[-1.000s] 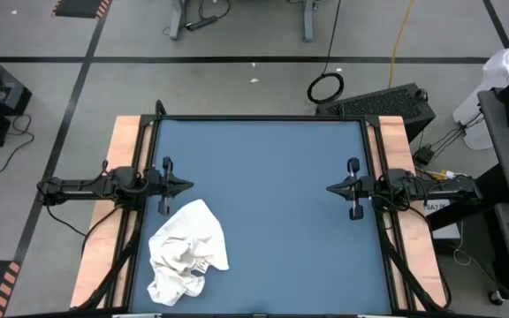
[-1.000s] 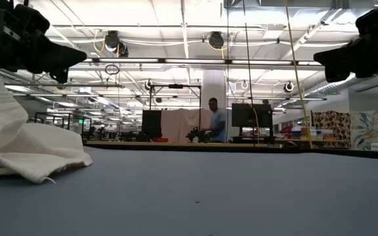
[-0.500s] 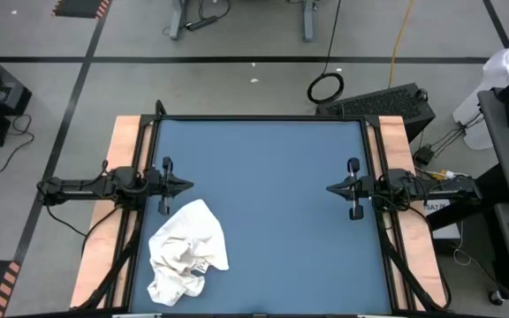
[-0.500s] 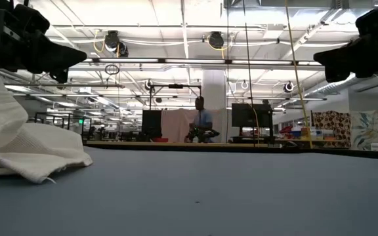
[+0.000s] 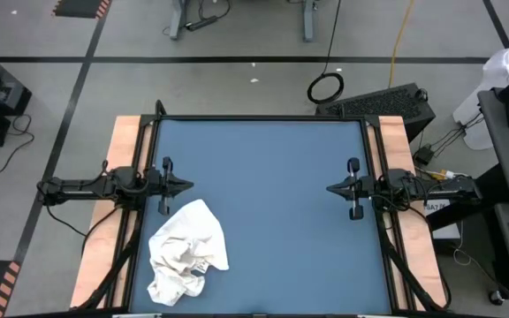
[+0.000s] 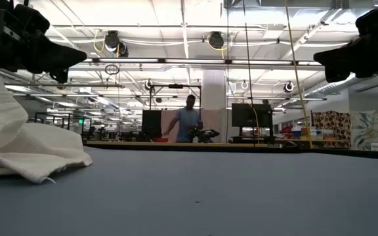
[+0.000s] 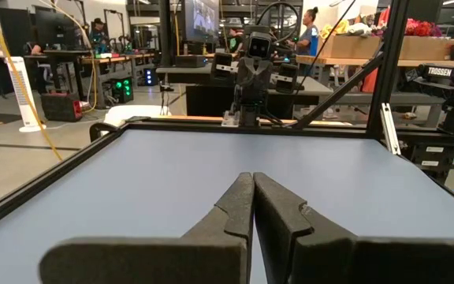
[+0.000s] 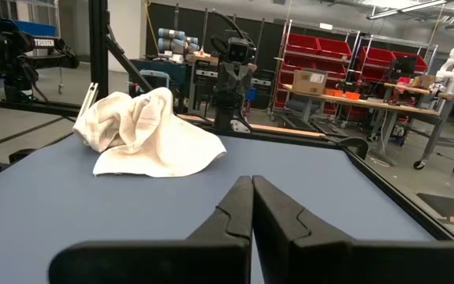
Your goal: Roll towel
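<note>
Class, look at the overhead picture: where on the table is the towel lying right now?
In the high view the towel lies crumpled on the table's left side, near the bottom edge, just below the left hand and apart from it.

**Towel: crumpled, unrolled**

Towel (image 5: pixel 187 251) is white, bunched in a wrinkled heap with folds standing up. Lies on the table's near-left part, close to the left edge. Nothing touching it. Also seen here (image 8: pixel 148 132) and here (image 6: pixel 18 141).
</note>
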`<move>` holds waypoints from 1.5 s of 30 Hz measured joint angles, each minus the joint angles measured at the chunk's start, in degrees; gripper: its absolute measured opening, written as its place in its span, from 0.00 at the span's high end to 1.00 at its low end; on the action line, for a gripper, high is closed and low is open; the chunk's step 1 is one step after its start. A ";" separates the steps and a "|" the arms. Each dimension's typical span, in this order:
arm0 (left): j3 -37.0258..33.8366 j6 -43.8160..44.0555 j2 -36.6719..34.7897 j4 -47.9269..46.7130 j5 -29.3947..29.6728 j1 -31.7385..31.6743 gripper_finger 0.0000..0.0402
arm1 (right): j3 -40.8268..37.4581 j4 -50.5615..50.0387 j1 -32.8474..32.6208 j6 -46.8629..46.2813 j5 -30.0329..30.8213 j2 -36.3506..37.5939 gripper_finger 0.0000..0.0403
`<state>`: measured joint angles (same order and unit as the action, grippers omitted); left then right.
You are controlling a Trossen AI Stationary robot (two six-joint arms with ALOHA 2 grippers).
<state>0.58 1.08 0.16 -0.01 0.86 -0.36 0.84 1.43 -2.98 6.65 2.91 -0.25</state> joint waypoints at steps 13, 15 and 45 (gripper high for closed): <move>-0.02 0.00 0.00 0.01 -0.02 0.00 0.95 | 0.00 0.02 -0.01 -0.04 0.00 0.02 1.00; -0.01 0.00 -0.01 0.02 -0.02 0.00 0.95 | 0.00 0.02 0.00 -0.04 0.00 0.00 1.00; -0.02 0.00 0.00 0.02 -0.02 0.00 0.95 | 8.59 -1.01 -0.02 -7.11 1.69 -4.32 1.00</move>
<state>0.56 1.08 0.16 0.01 0.84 -0.35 9.43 0.42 -3.01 -0.46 4.60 -4.57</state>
